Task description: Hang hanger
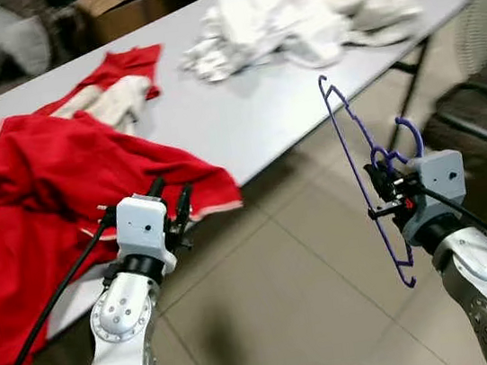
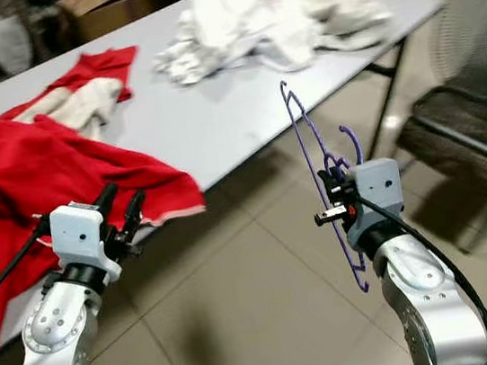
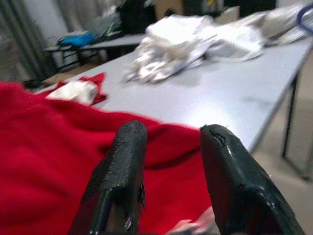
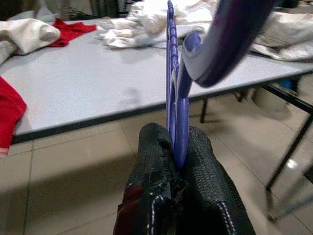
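Grey table (image 1: 244, 119) runs across the upper half of the head view. Red garment (image 1: 55, 200) is draped over its near edge at left. White and cream clothes pile (image 1: 293, 17) sits top centre-right. Smaller red-and-cream item (image 1: 117, 87) lies upper left. Tiled floor (image 1: 295, 293) takes the lower half; dark chair (image 1: 482, 140) sits at the right edge.

Purple hanger (image 1: 365, 174) is at centre-right, held edge-on and roughly upright off the table. Its hook curls just above the right gripper (image 1: 381, 190), whose fingers are clamped on the hanger near the neck. In the right wrist view the purple plastic is pinched tight between both pads (image 4: 154, 161).

Left gripper (image 1: 172, 211) is lower left, fingers spread, nothing between them, right in front of the red garment's hem.

Step, as I read it: hanger in hand, carry phase. No rail or rod in any view, so the next move likely means turning to find one and orienting the hook to drop over it.

No readable text, labels or brands.
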Controlling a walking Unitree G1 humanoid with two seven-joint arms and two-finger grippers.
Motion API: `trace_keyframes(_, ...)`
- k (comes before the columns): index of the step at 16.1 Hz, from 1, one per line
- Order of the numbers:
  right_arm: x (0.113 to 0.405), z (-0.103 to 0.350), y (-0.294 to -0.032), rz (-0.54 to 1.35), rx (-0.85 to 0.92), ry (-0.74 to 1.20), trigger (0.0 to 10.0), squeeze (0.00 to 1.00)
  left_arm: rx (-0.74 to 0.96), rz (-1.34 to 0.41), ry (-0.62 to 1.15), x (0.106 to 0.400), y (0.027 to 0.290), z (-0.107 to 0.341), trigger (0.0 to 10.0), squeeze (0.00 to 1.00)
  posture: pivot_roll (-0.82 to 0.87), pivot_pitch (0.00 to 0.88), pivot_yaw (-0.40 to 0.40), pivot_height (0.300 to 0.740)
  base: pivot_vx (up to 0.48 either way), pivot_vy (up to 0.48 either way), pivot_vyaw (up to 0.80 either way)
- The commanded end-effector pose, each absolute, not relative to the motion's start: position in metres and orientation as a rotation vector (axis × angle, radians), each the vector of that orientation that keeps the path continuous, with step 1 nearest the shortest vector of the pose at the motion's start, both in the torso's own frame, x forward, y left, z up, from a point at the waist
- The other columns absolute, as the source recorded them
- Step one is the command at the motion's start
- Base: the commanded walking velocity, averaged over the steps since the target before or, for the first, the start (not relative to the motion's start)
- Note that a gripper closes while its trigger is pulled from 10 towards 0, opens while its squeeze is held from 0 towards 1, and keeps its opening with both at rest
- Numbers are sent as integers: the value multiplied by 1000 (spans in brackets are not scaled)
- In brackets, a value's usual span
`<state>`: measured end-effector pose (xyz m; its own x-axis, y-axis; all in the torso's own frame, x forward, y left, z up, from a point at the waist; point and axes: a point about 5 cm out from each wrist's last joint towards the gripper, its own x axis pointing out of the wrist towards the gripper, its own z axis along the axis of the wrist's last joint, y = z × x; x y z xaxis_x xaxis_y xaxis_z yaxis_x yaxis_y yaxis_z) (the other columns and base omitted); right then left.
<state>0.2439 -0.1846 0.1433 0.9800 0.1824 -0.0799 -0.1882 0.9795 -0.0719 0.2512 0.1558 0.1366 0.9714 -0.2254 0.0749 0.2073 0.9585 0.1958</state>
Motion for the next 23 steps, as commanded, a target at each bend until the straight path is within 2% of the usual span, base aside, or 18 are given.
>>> trace_keyframes(1,243,146,-186,194,-92,51,10000,0,210,-191,-85,250,161,137,10000,0,-165,80,67,740,405,0,0)
trace_keyframes(4,241,148,-182,307,-164,60,10000,0,229,-178,-56,248,172,134,10000,0,-166,95,74,740,358,0,267)
trace_keyframes(7,240,150,-186,279,-117,42,10000,0,224,-313,-28,237,173,131,10000,0,-171,91,52,740,0,0,533)
trace_keyframes(8,241,149,-186,280,-119,45,10000,0,234,-341,-26,236,174,130,10000,392,-171,91,52,740,0,0,0)
trace_keyframes(9,242,150,-186,283,-123,44,10000,0,270,-412,-20,234,174,128,10000,1000,-175,91,47,740,0,0,0)
trace_keyframes(12,245,153,-191,281,-136,33,10000,0,428,-601,69,237,169,119,10000,1000,-175,103,58,740,0,0,0)
trace_keyframes(14,244,152,-193,276,-140,36,10000,0,464,-661,75,241,171,119,10000,1000,-183,93,57,740,0,0,0)
trace_keyframes(15,244,151,-193,275,-140,38,10000,0,463,-713,70,242,167,119,10000,761,-185,88,56,740,0,0,0)
trace_keyframes(16,245,152,-192,275,-140,37,10000,0,481,-758,60,245,162,118,10000,192,-189,85,59,740,0,0,0)
trace_keyframes(17,246,152,-192,274,-144,34,10000,0,508,-772,70,249,160,115,10000,0,-190,88,63,740,0,0,0)
trace_keyframes(20,246,154,-196,266,-154,29,10000,0,588,-756,117,265,158,106,10000,0,-192,93,65,740,0,0,0)
trace_keyframes(23,245,153,-195,265,-156,33,10000,0,627,-696,85,283,160,111,10000,0,-195,94,68,740,0,0,0)
